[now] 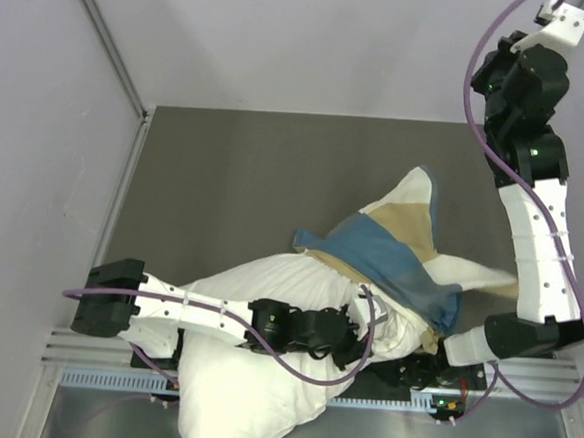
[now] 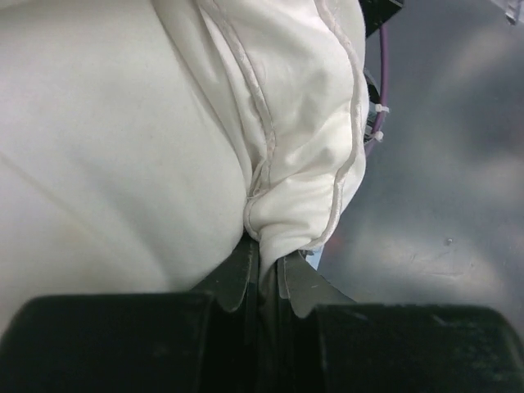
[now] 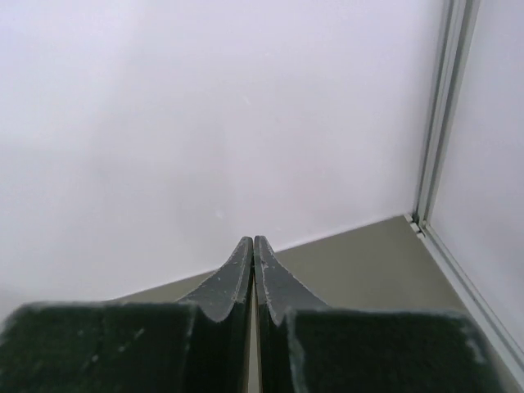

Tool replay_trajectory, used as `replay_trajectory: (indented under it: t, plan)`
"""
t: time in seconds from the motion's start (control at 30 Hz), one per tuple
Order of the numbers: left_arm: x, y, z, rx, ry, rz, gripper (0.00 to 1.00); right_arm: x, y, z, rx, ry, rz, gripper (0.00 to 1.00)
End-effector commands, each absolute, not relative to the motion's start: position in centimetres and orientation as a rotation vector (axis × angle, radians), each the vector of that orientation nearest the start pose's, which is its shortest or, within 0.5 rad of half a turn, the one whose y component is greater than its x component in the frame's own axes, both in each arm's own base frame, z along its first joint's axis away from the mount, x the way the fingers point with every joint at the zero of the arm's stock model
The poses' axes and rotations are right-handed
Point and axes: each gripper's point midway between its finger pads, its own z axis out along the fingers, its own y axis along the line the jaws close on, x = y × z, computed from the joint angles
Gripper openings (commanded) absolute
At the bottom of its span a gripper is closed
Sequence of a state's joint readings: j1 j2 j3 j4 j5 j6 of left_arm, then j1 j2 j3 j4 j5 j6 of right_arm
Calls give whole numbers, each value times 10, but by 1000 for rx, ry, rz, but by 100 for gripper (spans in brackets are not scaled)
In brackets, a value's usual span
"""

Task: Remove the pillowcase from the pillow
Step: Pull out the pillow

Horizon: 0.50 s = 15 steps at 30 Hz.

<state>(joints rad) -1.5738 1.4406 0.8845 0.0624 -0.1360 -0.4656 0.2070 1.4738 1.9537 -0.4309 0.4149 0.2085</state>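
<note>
Pillowcase (image 1: 400,252) bunched on pillow (image 1: 252,357) far end; left hand (image 2: 268,262) pinching pillow corner; right hand (image 3: 253,254) closed, empty, facing wall (image 3: 164,123).

Soft, even light falls from above, and the shadows are faint. Just past the left pincer (image 2: 264,254) the white pillow (image 2: 123,147) is bright, but its folds stay clear. To that pincer's right, the grey surface (image 2: 442,205) is blurry with pale shiny patches. Beyond the right pincer (image 3: 253,241) the wall (image 3: 205,106) looks hazy
</note>
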Motion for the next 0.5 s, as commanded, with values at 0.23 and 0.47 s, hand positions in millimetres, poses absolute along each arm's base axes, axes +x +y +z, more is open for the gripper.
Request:
replay_trajectory:
  t: [0.23,0.47]
  plan:
    - [90,-341,125,790,2207,-474,0,312,75,440,39,1629,274,37]
    - [163,-322,159,480,2138,-606,0,220,134,344,-211,1752,510,77]
